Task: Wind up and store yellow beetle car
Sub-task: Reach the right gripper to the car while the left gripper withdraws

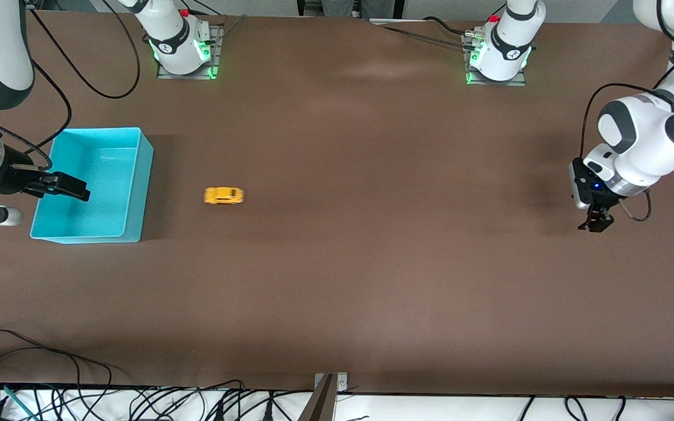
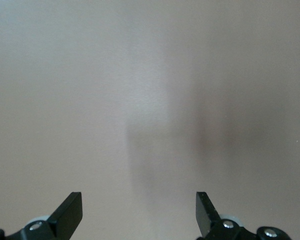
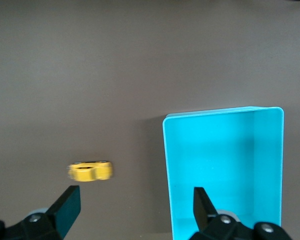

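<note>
The yellow beetle car (image 1: 223, 196) sits alone on the brown table (image 1: 372, 263), just beside the turquoise bin (image 1: 132, 193), toward the right arm's end. The right gripper (image 1: 71, 187) hovers over the bin, fingers spread. The left gripper (image 1: 595, 223), also spread, is moving, well apart; its wrist view shows only bare table

1. You had the right hand (image 3: 132, 207) up over the brown worktop (image 3: 115, 60), its two dark fingers (image 3: 67, 205) spread wide with nothing between them.
2. The yellow beetle car (image 3: 90, 171) sat on the worktop, beside the turquoise bin (image 3: 222, 165) but apart from it.
3. The bin stood open-topped, and what you could see of its inside held nothing.
</note>
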`<action>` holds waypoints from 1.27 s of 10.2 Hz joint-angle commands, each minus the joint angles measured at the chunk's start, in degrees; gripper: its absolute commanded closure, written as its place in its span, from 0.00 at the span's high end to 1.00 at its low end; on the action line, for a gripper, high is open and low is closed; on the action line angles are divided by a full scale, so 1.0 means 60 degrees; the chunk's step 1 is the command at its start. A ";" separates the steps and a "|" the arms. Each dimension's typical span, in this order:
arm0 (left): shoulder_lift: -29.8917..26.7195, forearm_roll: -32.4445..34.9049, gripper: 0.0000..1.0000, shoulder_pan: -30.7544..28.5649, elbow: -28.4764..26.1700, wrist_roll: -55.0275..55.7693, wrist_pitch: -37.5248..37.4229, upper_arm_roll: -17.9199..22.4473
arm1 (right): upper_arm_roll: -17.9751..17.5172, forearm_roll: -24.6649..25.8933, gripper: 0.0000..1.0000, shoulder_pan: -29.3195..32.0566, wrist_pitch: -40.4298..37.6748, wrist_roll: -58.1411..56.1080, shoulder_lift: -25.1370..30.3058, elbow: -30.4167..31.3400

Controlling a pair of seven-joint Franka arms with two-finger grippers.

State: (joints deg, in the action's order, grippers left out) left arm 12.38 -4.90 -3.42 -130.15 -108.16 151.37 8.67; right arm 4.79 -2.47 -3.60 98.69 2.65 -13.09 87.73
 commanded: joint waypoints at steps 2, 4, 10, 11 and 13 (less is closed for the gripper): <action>-0.1036 -0.0326 1.00 0.0072 -0.0148 -0.0166 -0.0252 0.0020 | -0.0022 -0.0189 1.00 0.0058 0.0075 -0.0032 0.0043 0.0085; -0.1358 -0.0326 1.00 0.0072 -0.0134 -0.0152 -0.0442 0.0020 | -0.0080 -0.0189 1.00 0.0029 0.0163 -0.0047 0.0057 0.0217; -0.2282 -0.0355 1.00 0.0086 0.1457 -0.0137 -0.2868 0.0078 | -0.0797 -0.0189 1.00 -0.0059 0.0967 -0.5517 0.0027 0.1428; -0.2268 -0.0355 1.00 0.0144 0.2028 0.0240 -0.3469 0.0078 | -0.0813 -0.0203 1.00 -0.0044 0.1360 -0.6511 0.0129 0.2129; -0.2442 -0.0297 1.00 0.0174 0.2719 0.1701 -0.4219 0.0049 | -0.0798 -0.0408 1.00 -0.0044 0.1817 -0.8681 0.0058 0.2997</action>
State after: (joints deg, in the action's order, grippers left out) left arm -1.82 -5.38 -2.99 -116.96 -102.57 129.23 8.77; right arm 0.17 -3.37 -4.26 107.39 -41.74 -14.10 101.03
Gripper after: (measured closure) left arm 0.000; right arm 0.000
